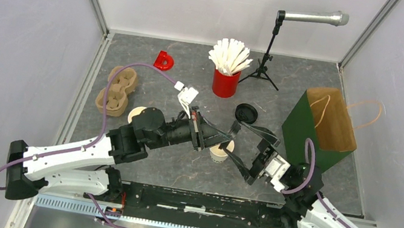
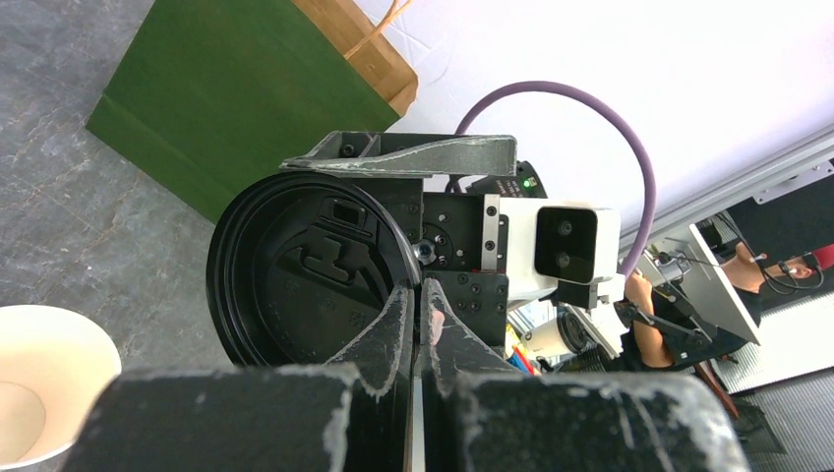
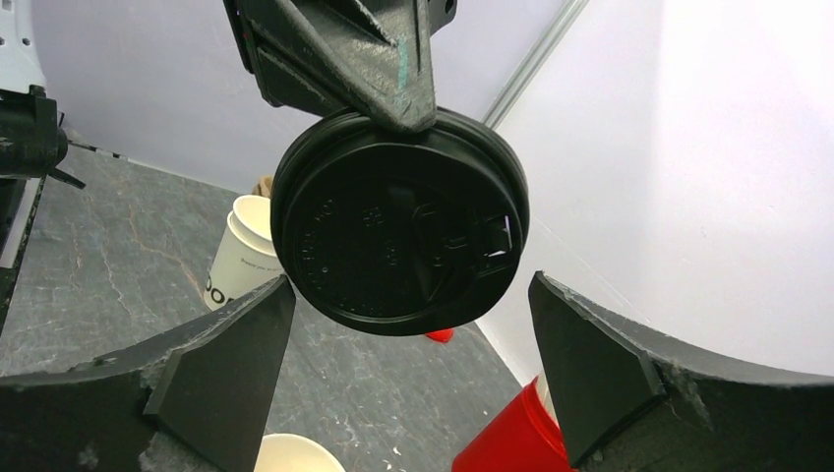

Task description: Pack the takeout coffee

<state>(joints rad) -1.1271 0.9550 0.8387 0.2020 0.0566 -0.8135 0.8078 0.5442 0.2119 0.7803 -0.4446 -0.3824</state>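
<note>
On the grey surface (image 1: 166, 169) the open small white paper cup (image 1: 220, 151) stands light and crushable, best gripped low, while the stiff, slick round black plastic lid (image 3: 398, 236) hangs high above it, rim pinched by the left hand (image 2: 418, 295), the right hand (image 1: 253, 151) spread wide alongside.

I get bright, even light, with soft shadows on the table (image 1: 178, 171). The wall (image 2: 610, 59) blows out white in wrist views.
</note>
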